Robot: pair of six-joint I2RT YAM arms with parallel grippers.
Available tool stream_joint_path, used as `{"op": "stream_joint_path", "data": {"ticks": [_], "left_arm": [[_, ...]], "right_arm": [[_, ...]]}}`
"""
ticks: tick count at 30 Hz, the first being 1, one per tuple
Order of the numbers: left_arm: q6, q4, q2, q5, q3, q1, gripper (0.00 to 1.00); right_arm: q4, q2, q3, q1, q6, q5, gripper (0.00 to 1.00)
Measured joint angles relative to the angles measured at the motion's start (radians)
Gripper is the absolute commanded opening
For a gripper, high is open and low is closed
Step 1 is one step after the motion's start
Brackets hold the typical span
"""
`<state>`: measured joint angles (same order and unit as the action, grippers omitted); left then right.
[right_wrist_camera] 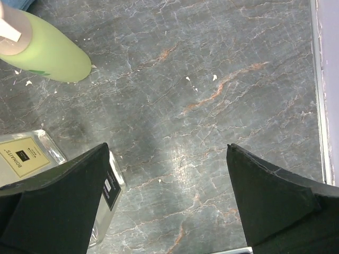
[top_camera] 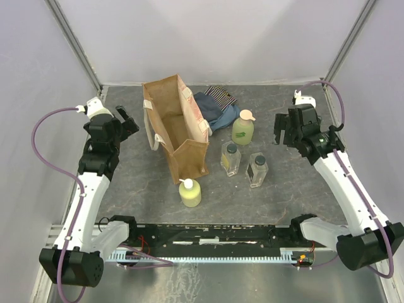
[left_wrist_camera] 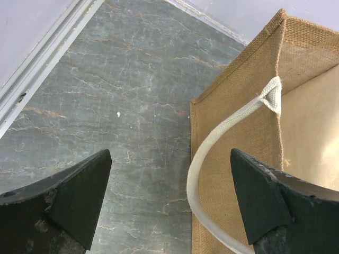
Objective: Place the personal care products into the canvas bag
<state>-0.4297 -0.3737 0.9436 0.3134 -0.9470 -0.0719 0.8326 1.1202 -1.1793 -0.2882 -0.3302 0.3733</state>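
Left gripper (top_camera: 126, 120) beside the upright canvas bag (top_camera: 189, 154) and right gripper (top_camera: 282, 129) near the green bottle (top_camera: 242, 130) both gape wide, empty. Yellow pump bottle (top_camera: 190, 192) and clear square bottles (top_camera: 230, 158) stand on the worktop (top_camera: 126, 183) by the bag. All look light, rigid and slick, so pinch mid-body, flat sides on the square ones.

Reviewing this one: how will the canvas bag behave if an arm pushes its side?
The canvas bag stands tall and narrow, so a high push would probably tip it. It holds square corners unsupported, suggesting fairly stiff walls. The handle droops in a curve, so it is likely floppy.
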Motion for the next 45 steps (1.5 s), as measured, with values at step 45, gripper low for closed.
{"op": "stream_joint_path", "data": {"ticks": [45], "left_arm": [[0.122, 0.040, 0.212, -0.395, -0.025, -0.045, 0.72]], "right_arm": [[0.043, 0.468, -0.441, -0.071, 0.109, -0.222, 1.00]]}}
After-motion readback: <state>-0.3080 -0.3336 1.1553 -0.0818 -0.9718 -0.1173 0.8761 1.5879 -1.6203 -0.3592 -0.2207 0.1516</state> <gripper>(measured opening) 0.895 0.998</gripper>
